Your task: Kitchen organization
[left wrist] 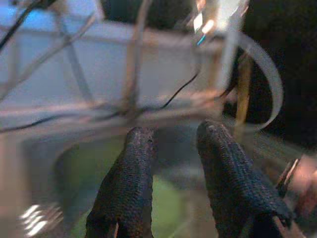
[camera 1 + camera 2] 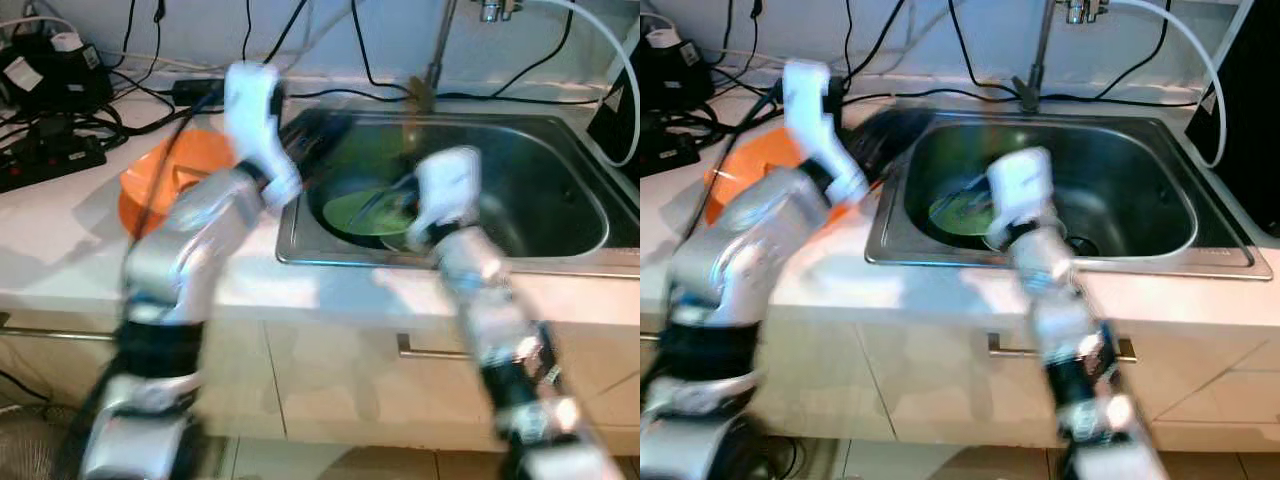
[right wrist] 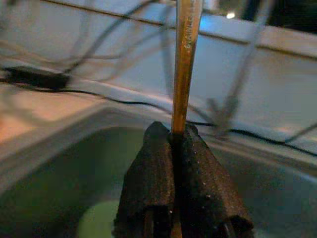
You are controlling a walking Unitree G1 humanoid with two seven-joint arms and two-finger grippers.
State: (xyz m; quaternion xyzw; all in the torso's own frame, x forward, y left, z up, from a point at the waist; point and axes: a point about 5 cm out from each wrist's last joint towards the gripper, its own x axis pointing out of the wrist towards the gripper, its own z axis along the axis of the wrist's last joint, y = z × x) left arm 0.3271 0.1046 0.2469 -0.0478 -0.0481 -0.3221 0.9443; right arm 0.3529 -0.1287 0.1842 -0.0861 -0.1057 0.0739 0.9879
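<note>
Sink (image 2: pixel 560 215): one green plate (image 2: pixel 362 212), two grippers.

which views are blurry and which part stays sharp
Left and right eye views: both arms smeared by motion. Left wrist view: blurred, sink hazy, left pincer fingers fairly crisp. Right wrist view: right pincer and its thin metal utensil sharp, background soft.

Blurred right claw (image 2: pixel 400 195) over green plate (image 2: pixel 365 212) in sink (image 2: pixel 560 200), orange plate (image 2: pixel 165 180) on counter (image 2: pixel 60 250)

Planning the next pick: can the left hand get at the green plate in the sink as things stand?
Probably yes. The left hand is open over the sink, with the green plate below its fingers. The right hand, shut on a thin utensil, crowds the plate.
</note>
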